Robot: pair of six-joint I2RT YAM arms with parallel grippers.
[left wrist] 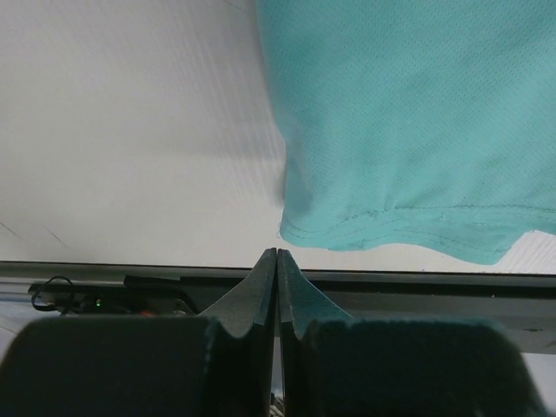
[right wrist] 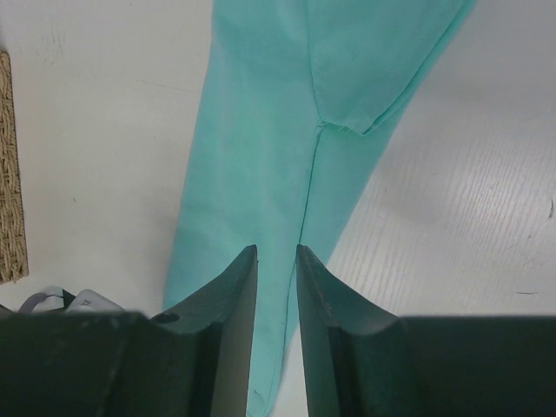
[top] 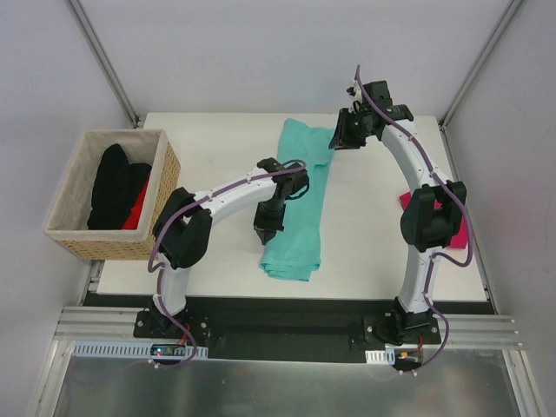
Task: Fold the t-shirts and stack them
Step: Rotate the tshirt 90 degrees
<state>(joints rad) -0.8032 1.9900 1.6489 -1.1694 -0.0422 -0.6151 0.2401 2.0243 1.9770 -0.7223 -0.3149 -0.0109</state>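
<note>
The teal t-shirt lies folded into a long narrow strip down the middle of the white table. My left gripper hovers at the strip's left edge near its front end, shut and empty; in the left wrist view its tips sit just short of the hem. Over the shirt's far right corner my right gripper hangs with a narrow gap between its jaws. Nothing is in that gap, and the teal cloth shows below it. The pink t-shirt lies at the right table edge, mostly hidden by the right arm.
A wicker basket stands at the left table edge holding black and red cloth; its side shows at the left edge of the right wrist view. The black base rail runs along the near edge.
</note>
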